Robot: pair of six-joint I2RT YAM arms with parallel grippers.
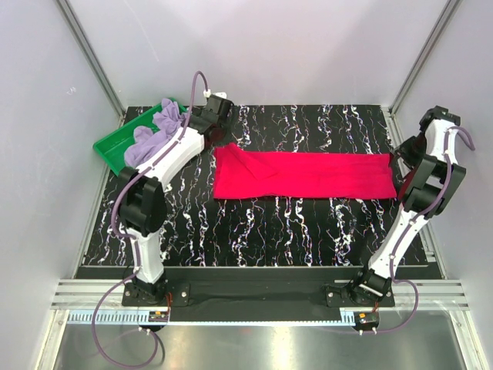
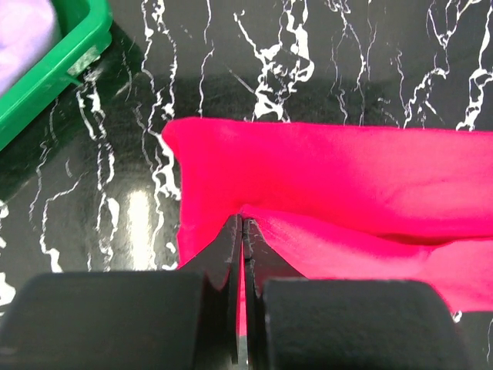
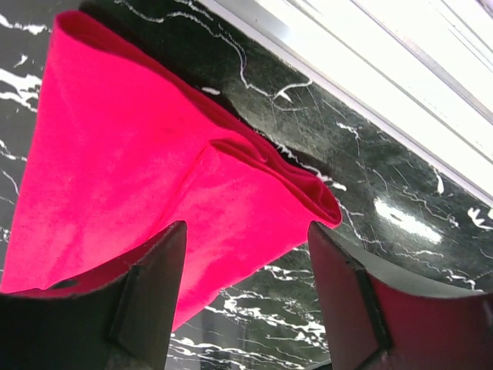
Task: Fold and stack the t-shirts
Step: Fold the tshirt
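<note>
Crimson t-shirt (image 1: 304,175) edge seemingly pinched by left gripper (image 2: 241,223); right gripper (image 3: 246,228) gapes.

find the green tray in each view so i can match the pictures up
top external: green tray at upper left, by the table's far left corner
left wrist: top left corner, only part of its rim showing
right wrist: not in it
shared landmark: crimson t-shirt, seen in all three views
</note>
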